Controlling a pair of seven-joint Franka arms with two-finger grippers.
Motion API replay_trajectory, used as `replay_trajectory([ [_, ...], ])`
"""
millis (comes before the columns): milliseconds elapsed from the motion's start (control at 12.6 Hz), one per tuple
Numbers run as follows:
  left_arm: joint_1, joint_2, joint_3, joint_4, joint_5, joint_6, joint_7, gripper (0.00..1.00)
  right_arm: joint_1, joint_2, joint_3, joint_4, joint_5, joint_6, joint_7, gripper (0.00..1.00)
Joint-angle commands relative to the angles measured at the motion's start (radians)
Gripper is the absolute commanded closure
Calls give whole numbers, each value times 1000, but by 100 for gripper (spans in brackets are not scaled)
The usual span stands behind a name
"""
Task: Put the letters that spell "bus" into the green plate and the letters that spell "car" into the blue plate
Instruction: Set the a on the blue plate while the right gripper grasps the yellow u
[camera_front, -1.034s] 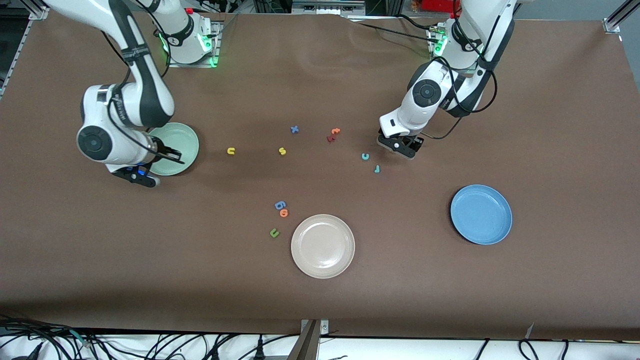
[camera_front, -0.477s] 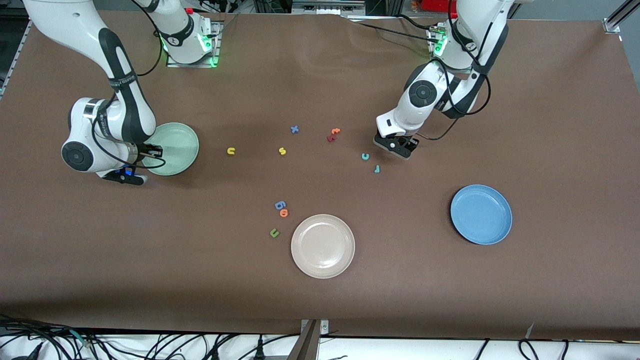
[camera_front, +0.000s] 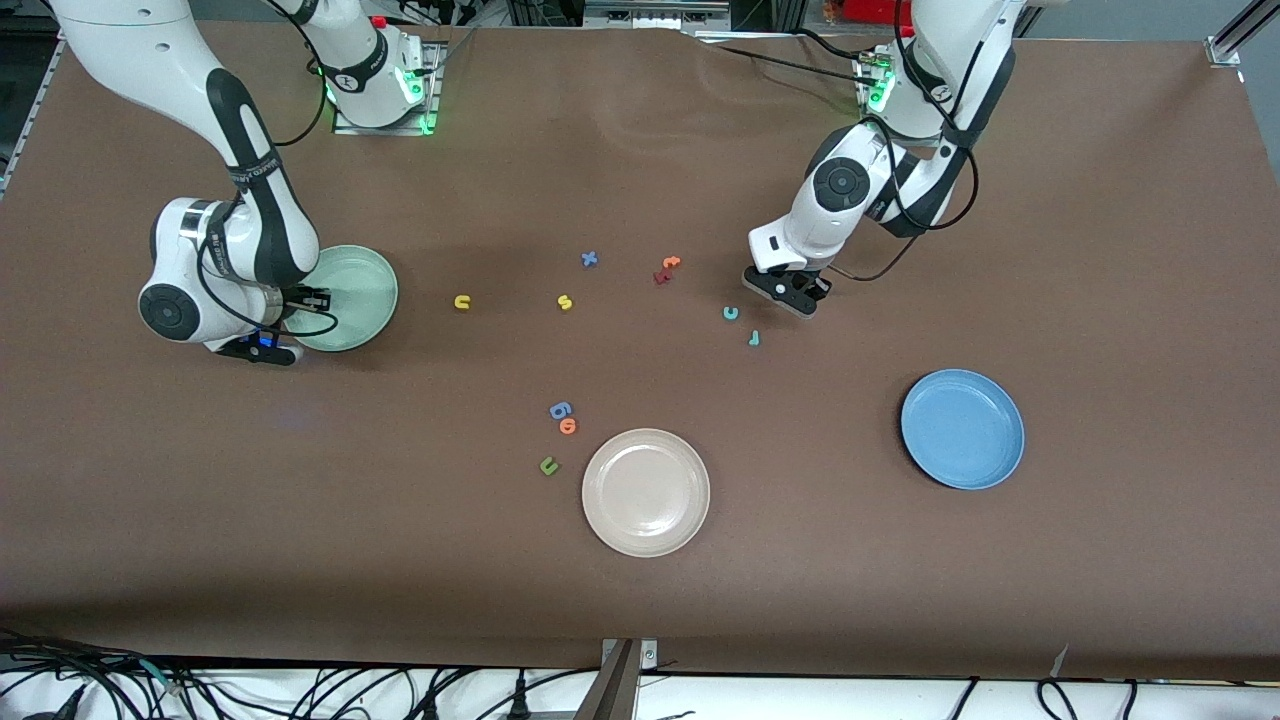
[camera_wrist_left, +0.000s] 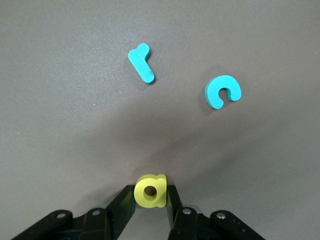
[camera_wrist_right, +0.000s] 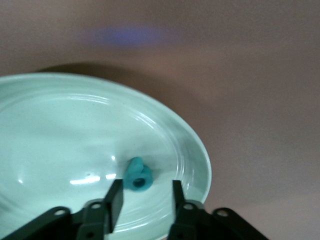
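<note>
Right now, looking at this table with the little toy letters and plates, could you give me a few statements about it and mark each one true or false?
1. The left pincer has its fingers on either side of the yellow "a". True.
2. The teal "b" lies on the beige plate. False: it lies in the green plate, between the right pincer's parted fingers.
3. The blue plate already holds a letter. False: it holds none.
4. The yellow "u" and yellow "s" lie on the table, outside any plate. True.
5. The teal "c" and teal "r" are stacked. False: they lie apart.
</note>
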Motion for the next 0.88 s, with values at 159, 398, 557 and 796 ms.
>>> replay_trajectory([
  [159,-3,21,9,10,33,10,0,70,55,-72,83,58,12,-94,212,1],
  [398,-1,19,9,14,33,9,0,74,55,-87,224,61,21,-48,408,1],
  [557,8,10,12,35,35,-1,6,78,55,-84,278,51,65,21,448,1],
  [796,87,-39,17,111,35,-146,161,84,55,-78,361,-1,67,141,608,1],
])
